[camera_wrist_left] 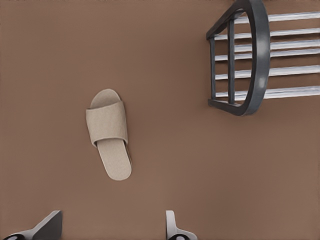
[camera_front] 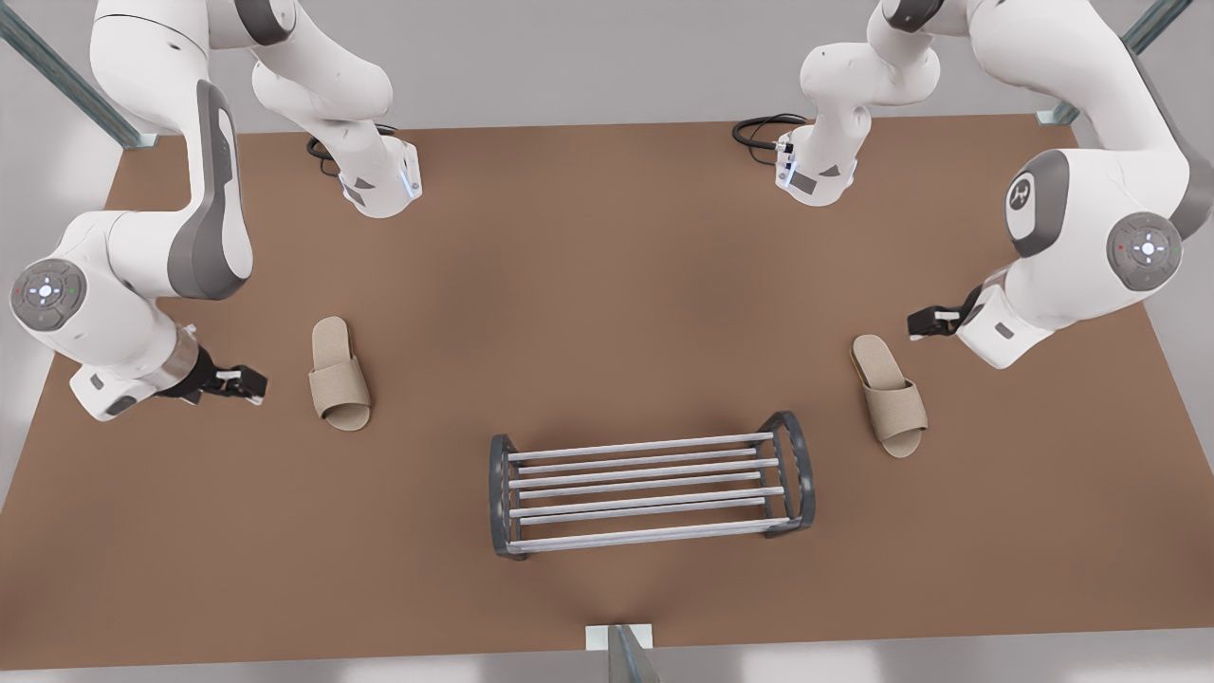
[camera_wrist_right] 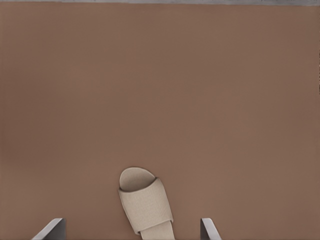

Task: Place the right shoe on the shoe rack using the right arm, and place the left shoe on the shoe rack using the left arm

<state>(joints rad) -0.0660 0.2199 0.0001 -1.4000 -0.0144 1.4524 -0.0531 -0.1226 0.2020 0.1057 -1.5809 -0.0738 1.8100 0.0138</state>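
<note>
Shoe rack bars crosswise

Bare brown table, black cables

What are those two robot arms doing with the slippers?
Nothing has been picked up yet. The right gripper is open and sits beside the beige fabric slipper on the front view's left, not touching it. The left gripper is also open, near the second beige slipper on the front view's right. Both slippers lie flat on the brown table. Between them stands the low rack of silver bars with dark grey arched ends, with no slipper on it.
</note>
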